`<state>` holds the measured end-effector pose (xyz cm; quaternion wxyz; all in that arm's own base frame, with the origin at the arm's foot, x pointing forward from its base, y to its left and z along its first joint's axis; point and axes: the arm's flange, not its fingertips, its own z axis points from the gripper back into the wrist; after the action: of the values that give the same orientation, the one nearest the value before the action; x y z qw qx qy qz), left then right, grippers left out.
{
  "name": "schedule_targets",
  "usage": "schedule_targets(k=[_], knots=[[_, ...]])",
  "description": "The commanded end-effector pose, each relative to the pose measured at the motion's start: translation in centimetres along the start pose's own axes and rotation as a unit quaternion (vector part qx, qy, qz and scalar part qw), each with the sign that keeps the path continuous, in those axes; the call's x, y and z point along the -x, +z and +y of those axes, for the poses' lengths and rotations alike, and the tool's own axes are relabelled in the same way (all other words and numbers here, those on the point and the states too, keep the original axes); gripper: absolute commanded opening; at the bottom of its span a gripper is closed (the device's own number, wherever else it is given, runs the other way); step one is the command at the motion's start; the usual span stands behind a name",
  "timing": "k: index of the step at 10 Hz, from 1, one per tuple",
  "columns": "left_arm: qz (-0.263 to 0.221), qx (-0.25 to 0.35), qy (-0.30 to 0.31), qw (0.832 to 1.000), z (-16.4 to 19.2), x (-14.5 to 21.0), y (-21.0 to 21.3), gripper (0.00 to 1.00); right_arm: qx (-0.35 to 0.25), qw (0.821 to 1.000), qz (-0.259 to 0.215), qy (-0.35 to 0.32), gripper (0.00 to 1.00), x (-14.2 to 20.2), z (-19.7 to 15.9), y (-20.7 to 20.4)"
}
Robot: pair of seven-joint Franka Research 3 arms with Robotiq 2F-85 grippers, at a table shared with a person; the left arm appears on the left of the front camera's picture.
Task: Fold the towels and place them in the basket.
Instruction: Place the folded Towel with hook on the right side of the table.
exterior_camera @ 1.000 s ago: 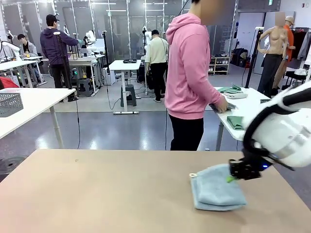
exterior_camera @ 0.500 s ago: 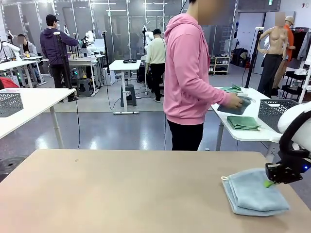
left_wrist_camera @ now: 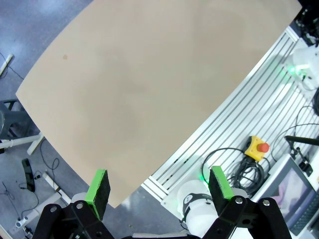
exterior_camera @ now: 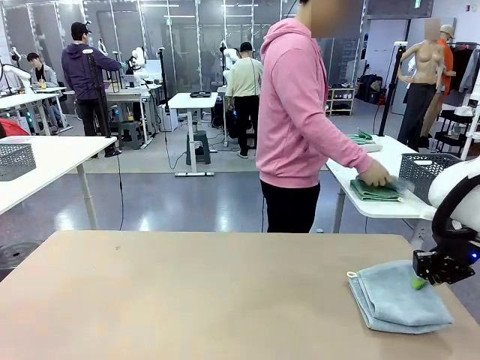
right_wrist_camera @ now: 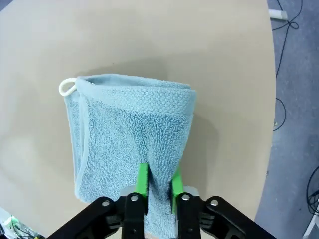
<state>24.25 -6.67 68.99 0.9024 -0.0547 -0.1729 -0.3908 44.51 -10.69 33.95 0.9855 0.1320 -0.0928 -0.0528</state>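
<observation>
Lying folded near the tan table's (exterior_camera: pixel 187 300) right edge, the light blue towel (exterior_camera: pixel 397 300) (right_wrist_camera: pixel 124 139) is pinched at one edge by the right gripper (exterior_camera: pixel 418 283) (right_wrist_camera: pixel 159 183). The left gripper (left_wrist_camera: pixel 159 186) hangs above the table, fingers spread and holding nothing.

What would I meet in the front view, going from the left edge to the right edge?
Grey mesh basket → person in a dark jacket → person in a pink hoodie → folded light blue towel.
</observation>
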Motion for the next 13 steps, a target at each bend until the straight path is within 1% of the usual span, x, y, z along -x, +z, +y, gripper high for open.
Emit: schedule_targets(k=[1,2,4,5,6,7,8,9,13], knots=[[0.000,-0.001,0.000,1.000,0.1,-0.1,0.1,1.00,0.018,1.000,-0.004,-0.013,0.80,0.6,0.8,0.6],[0.000,-0.001,0.000,1.000,0.1,-0.1,0.1,1.00,0.025,1.000,-0.006,-0.017,1.00,0.9,1.0,0.8],[0.000,-0.001,0.000,1.000,0.1,-0.1,0.1,1.00,0.034,0.999,-0.011,-0.019,1.00,1.5,1.5,1.3],[0.000,-0.001,0.000,1.000,0.1,-0.1,0.1,1.00,0.037,0.999,-0.014,-0.019,0.84,1.6,1.8,1.5],[0.000,-0.001,0.000,1.000,0.1,-0.1,0.1,1.00,0.038,0.999,-0.016,-0.018,0.93,1.7,2.0,1.6],[0.000,-0.001,0.000,1.000,0.1,-0.1,0.1,1.00,0.037,0.999,-0.017,-0.019,1.00,1.5,2.3,1.5],[0.000,-0.001,0.000,1.000,0.1,-0.1,0.1,1.00,0.039,0.999,-0.013,-0.016,1.00,0.8,2.9,0.8],[0.000,-0.001,0.000,1.000,0.1,-0.1,0.1,1.00,0.022,1.000,-0.012,-0.008,1.00,1.2,1.4,1.5],[0.000,-0.001,0.000,1.000,0.1,-0.1,0.1,1.00,0.022,1.000,-0.012,-0.008,1.00,1.2,1.4,1.5]])
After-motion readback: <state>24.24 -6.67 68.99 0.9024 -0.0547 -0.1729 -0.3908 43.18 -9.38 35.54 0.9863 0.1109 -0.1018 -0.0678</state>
